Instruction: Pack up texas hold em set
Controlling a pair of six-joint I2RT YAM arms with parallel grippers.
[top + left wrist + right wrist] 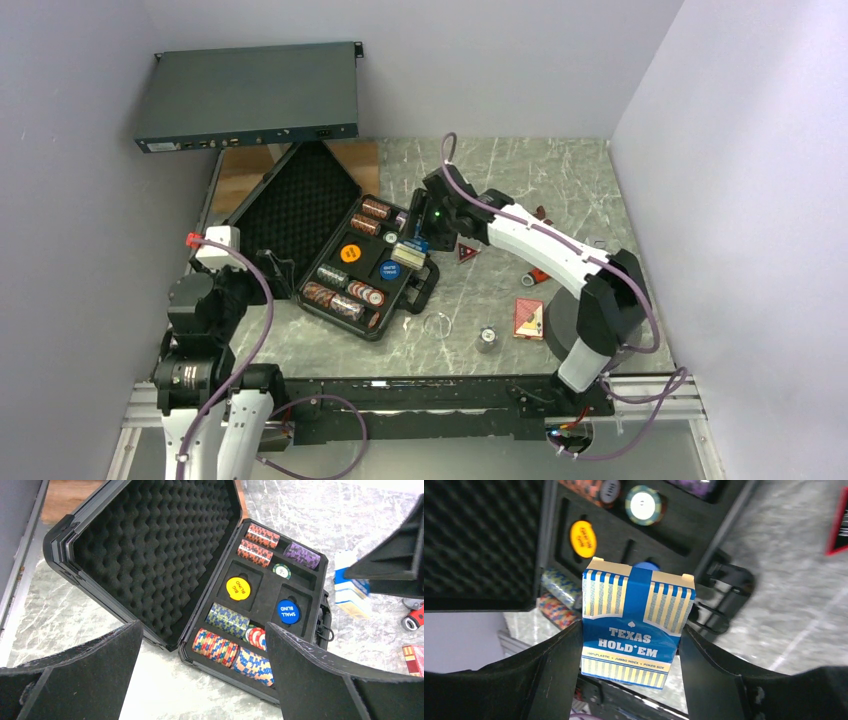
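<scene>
The right tool (630, 647) is clenched on the blue card box (639, 595), one pad on each long side edge, low on the box, so its upper half stands clear of the fingers. It holds the box in the air over the right side of the open case (60, 540), above the tray and close to the handle. From the wrist view the box covers most of the blue disc (288, 612), while the yellow disc (237, 587) lies clear to the left.

The box looks light and stiff, probably with a glossy wrap, so it may slide between the pads if the grip is loosened early. Gripping the side edges suits it, since pressure there meets the pack's full width rather than bowing a face. Each disc lies in a square recess. I cannot tell which recess the box is meant for.

The left tool (204, 630) is released, fingers spread wide on nothing, hovering near the case's left front corner. The chip rolls (227, 619) are in the tray. The red card box (529, 318) lies on the counter (560, 180), well apart from the case.
</scene>
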